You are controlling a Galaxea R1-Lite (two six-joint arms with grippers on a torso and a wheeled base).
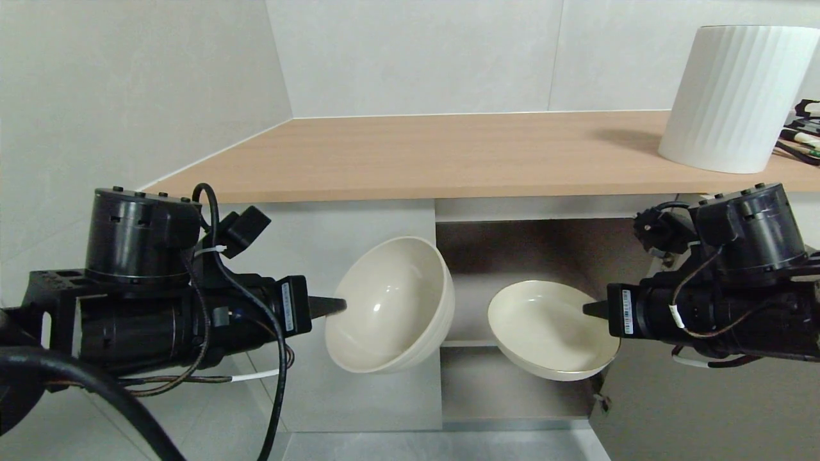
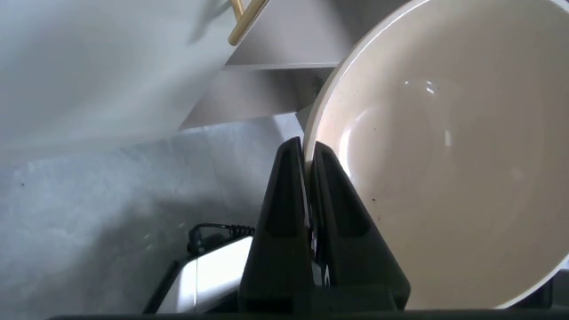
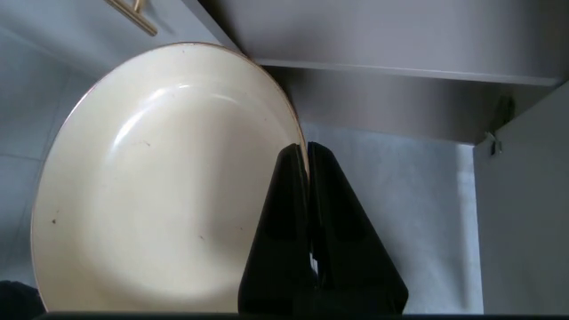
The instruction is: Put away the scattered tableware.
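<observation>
Both dishes hang in the air before the open cabinet (image 1: 512,246), probably so they can be shelved inside (each is tilted and gripped edge-on). The left gripper (image 1: 333,306) is pinched tight on the rim of the deep bowl (image 1: 391,307), at the cabinet's left edge. The right gripper (image 1: 592,310) is clamped likewise on the shallow plate (image 1: 544,330), which sits directly in front of the opening.

Both grippers slant downward, pointing inward; the left gripper (image 1: 338,306) clamps a bowl (image 1: 391,307) by the rim between its fingers, the right gripper (image 1: 590,310) a plate (image 1: 544,330) likewise
</observation>
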